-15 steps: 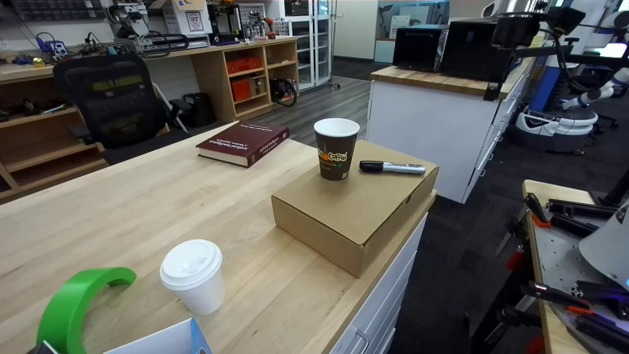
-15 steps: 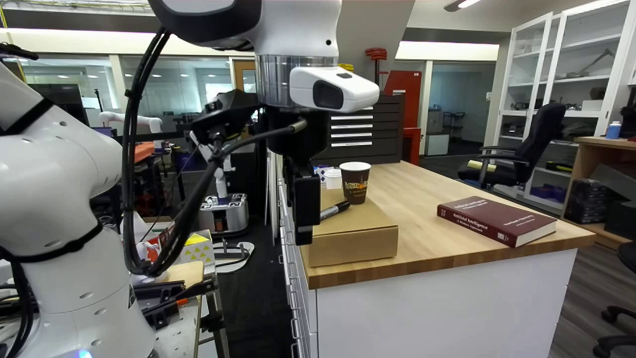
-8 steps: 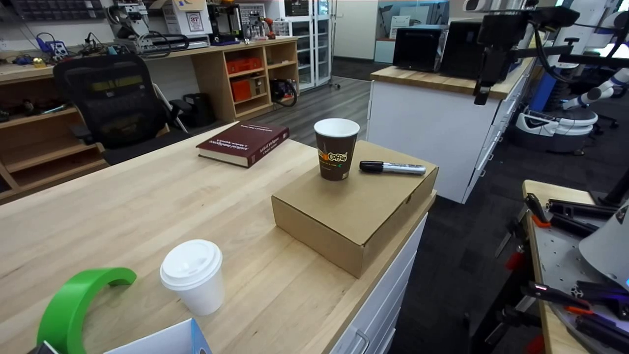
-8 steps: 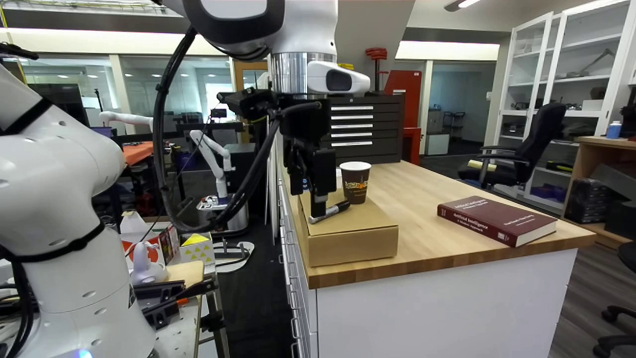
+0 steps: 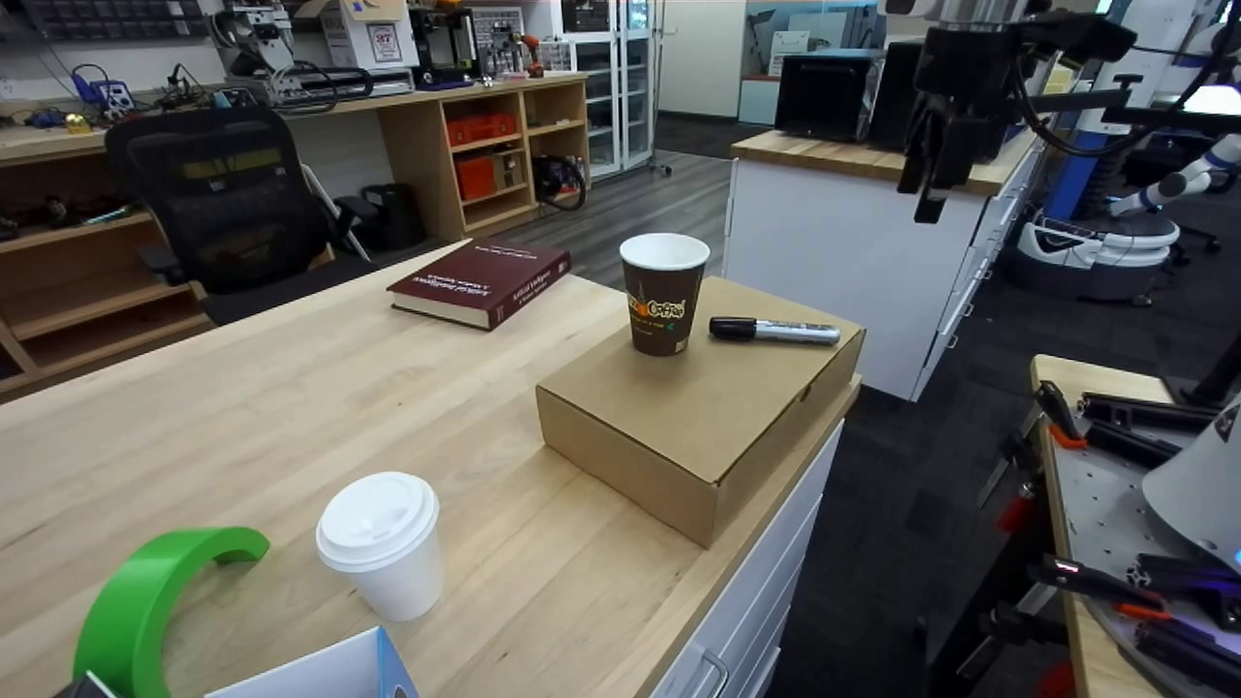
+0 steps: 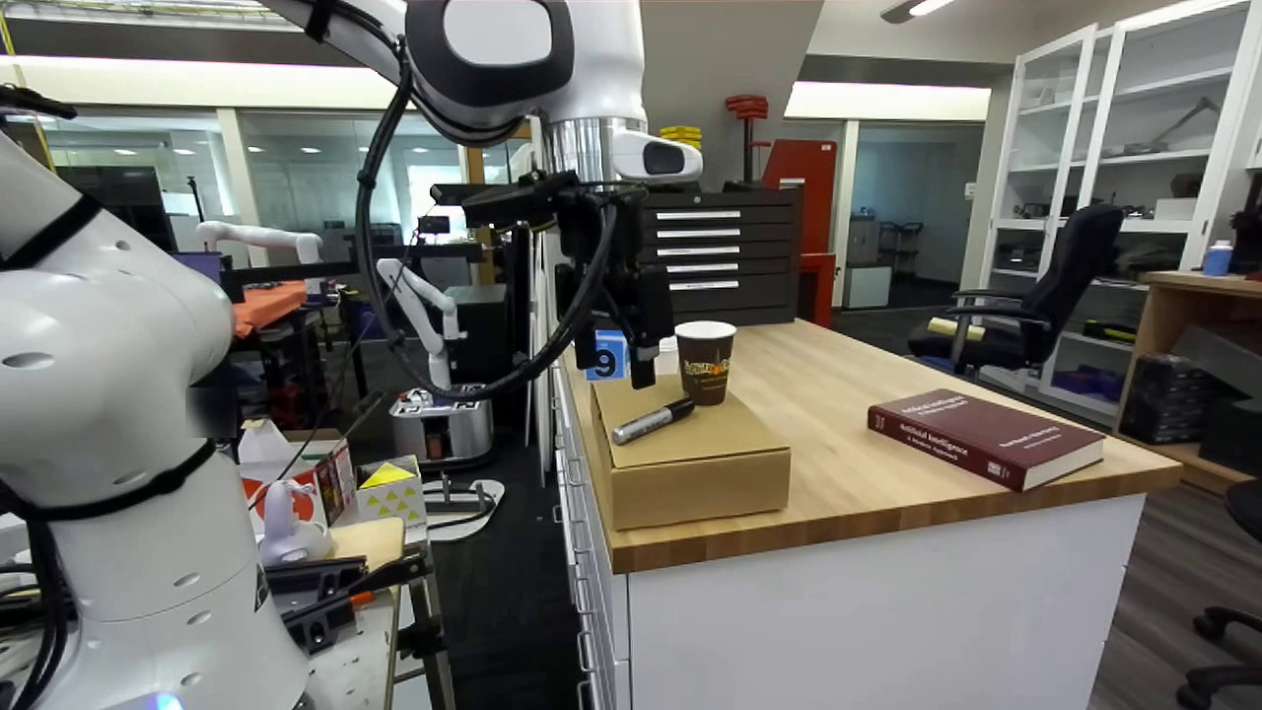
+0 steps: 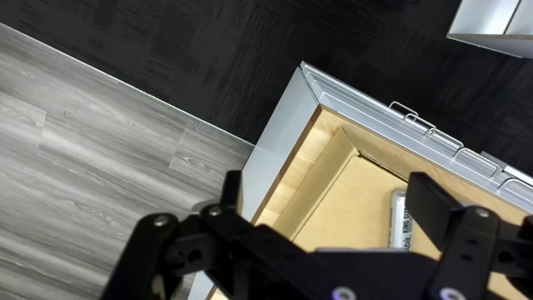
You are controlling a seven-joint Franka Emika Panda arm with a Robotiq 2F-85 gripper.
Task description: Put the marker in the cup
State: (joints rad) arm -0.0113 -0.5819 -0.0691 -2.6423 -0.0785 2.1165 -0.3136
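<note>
The marker, grey with a black cap, lies flat on the cardboard box beside the cup; it also shows in an exterior view. In the wrist view its grey end shows, while the rest is hidden behind the gripper. The brown paper cup with a white inside stands upright on the same box, also in an exterior view; it is out of the wrist view. My gripper is open and empty above the box, its right finger partly over the marker. It also shows in both exterior views.
The cardboard box sits at the table's corner, near its edges. A dark red book lies farther along the table. A white cup with white lid, a green arch and a blue-and-white box stand at the other end.
My gripper has moved left in an exterior view and has turned, so both fingers show now. It no longer covers the marker in an exterior view. The marker and cup have not moved.
</note>
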